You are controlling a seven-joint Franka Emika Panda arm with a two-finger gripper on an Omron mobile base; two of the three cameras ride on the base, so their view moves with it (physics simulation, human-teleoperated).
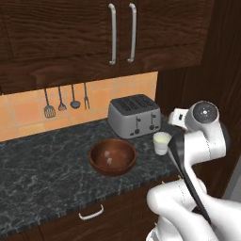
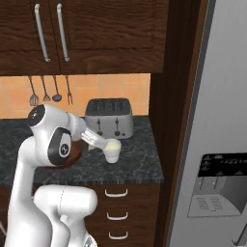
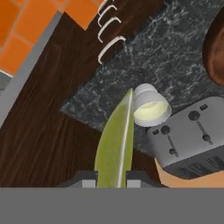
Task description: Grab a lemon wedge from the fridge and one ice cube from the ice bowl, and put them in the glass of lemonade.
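In the hand view a long yellow-green lemon wedge (image 3: 116,140) stands between my fingertips, with my gripper (image 3: 111,182) shut on it. Just beyond the wedge's tip is the glass of lemonade (image 3: 151,107), a short cream tumbler on the dark counter. The right base view shows my gripper (image 2: 100,141) just left of and slightly above the glass (image 2: 112,149). The reddish-brown ice bowl (image 1: 113,156) sits left of the glass (image 1: 161,141), with pale cubes on its bottom. The grey fridge (image 2: 217,120) stands at the right.
A silver toaster (image 1: 134,115) stands right behind the glass against the orange tiles. Utensils (image 1: 61,101) hang on the wall. Dark wall cabinets (image 1: 117,33) hang overhead and a dark wooden panel (image 2: 173,96) separates the counter from the fridge. Drawers (image 2: 116,212) are below.
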